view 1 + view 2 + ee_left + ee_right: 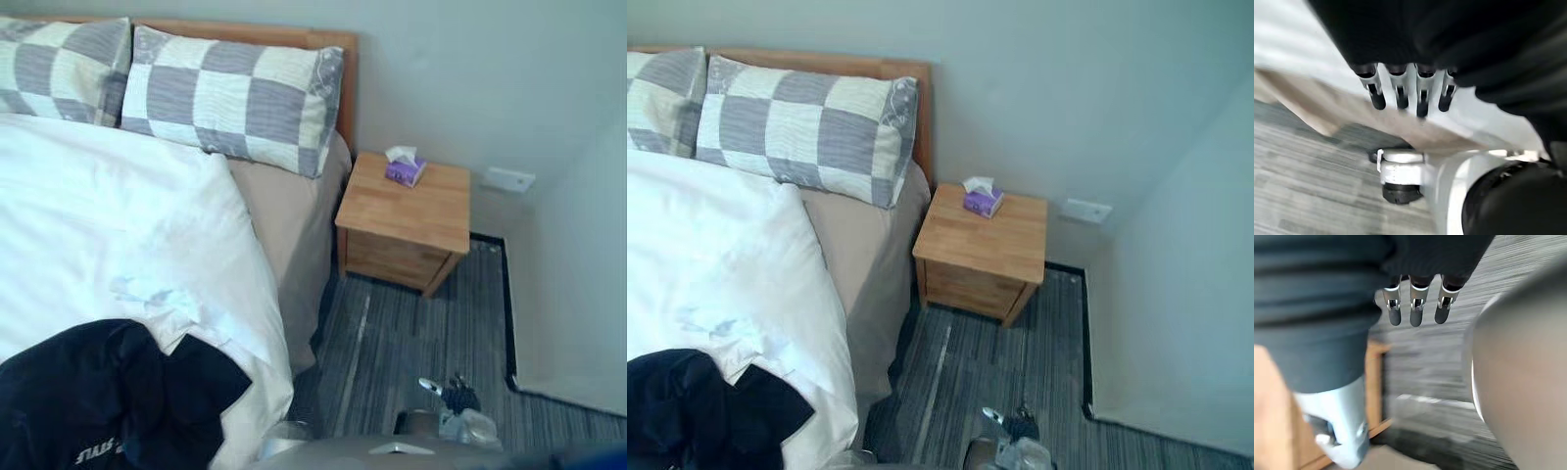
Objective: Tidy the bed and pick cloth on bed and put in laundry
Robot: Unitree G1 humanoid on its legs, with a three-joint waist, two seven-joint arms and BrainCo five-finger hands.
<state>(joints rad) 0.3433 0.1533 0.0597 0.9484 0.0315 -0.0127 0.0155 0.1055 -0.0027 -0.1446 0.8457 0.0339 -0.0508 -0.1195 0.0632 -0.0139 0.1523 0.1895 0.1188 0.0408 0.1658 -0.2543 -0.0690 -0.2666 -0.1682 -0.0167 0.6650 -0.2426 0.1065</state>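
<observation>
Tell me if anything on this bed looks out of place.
Yes. A dark garment lies crumpled on the white duvet, near the bed's edge closest to the robot, and the duvet is rumpled beside it. The checked pillows and the tissue box on the nightstand look in order.

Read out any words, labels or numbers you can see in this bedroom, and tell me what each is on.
Black crumpled cloth garment on the white duvet: white lettering, cut off at the view's edge and blurred, unreadable.
Small purple cardboard tissue box on the light wooden bedside table: print too small to read.
Nothing else readable.
</observation>
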